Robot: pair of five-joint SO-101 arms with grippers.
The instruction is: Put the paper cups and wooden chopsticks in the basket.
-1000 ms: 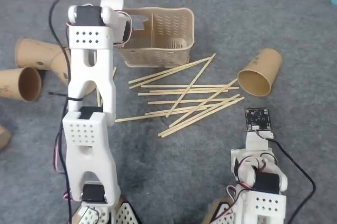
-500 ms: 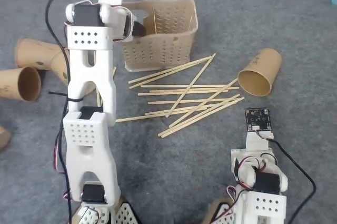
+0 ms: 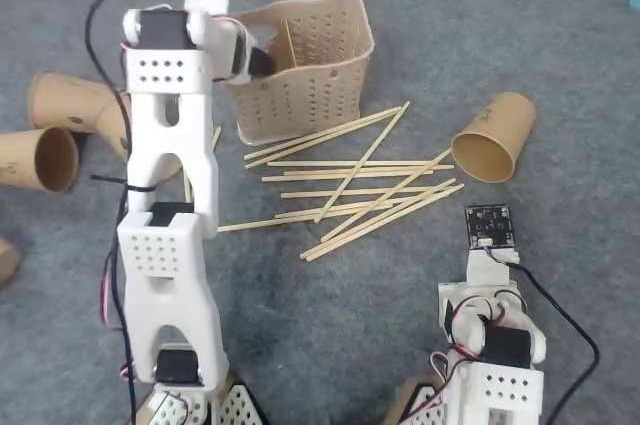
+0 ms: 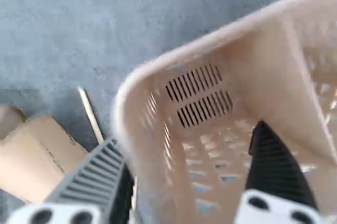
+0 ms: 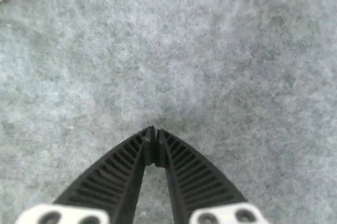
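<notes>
**Basket (image 3: pixel 300 95) setup stage, zero items loaded**

Looks like the positioning step, not the loading one yet. Found the basket at the far side of the grey desk (image 3: pixel 560 55), tipped up on one edge. Got the left hand (image 4: pixel 187 139) spread open astride its end wall, one finger inside and one outside. Can't say whether really pinching or just levering.

Right hand (image 5: pixel 154 139) shut tight on nothing, parked low over bare desk. Spotted nothing inside the part of the basket on show.

Wooden chopsticks (image 3: pixel 350 185) in a loose heap just in front of the basket. One paper cup (image 3: pixel 493 135) on its side over by the right arm, other paper cups (image 3: pixel 70 105) lying off past the left arm.

Probably calls for settling the basket steady next, mouth reachable, then picking sticks off the flat felt. Fiddly, I'd guess.

Checked for brands or writing: nothing readable anywhere.
</notes>
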